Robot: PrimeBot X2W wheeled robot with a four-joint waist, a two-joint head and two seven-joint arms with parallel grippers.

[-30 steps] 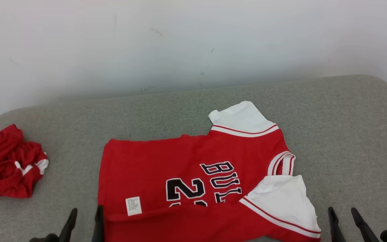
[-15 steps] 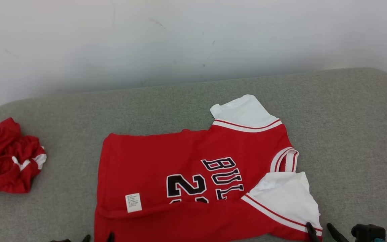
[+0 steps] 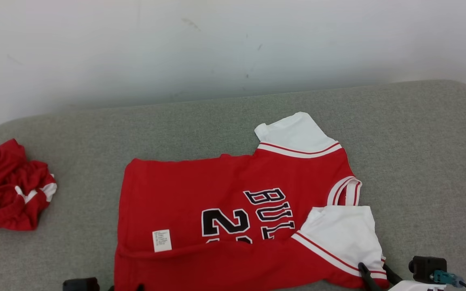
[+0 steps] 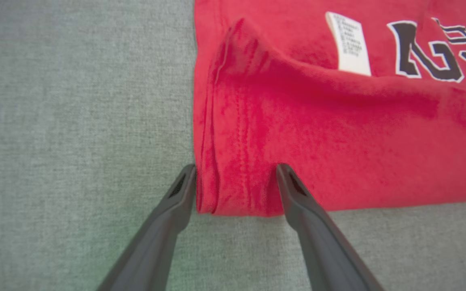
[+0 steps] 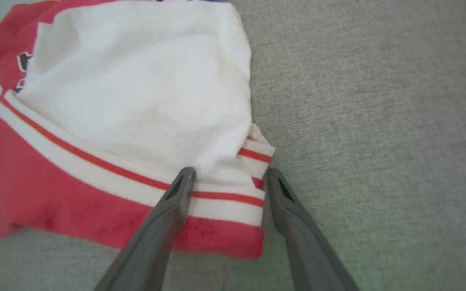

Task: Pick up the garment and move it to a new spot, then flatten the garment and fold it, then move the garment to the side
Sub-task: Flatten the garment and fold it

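Note:
The garment point(image 3: 217, 202), a red jersey with black lettering and white sleeves, lies spread on the grey cushion point(image 3: 419, 141), its near edge folded over. My left gripper point(image 4: 236, 169) stands open, its two fingers straddling the near left hem corner of the garment point(image 4: 318, 141). At the near right, my right gripper point(image 5: 229, 173) is open too, one finger on the striped sleeve band and the other just off the edge of the garment point(image 5: 115, 101). The head view shows the right gripper point(image 3: 373, 266) at that sleeve corner. Nothing is gripped.
A crumpled red and white cloth point(image 3: 10, 188) lies at the cushion's far left. A white wall point(image 3: 217, 48) rises behind the cushion. Bare grey cushion stretches to the right of the jersey and behind it.
The head camera has tilted a little. My right gripper has shifted left onto the sleeve corner. The left gripper has sunk toward the bottom edge of the head view, at the hem corner.

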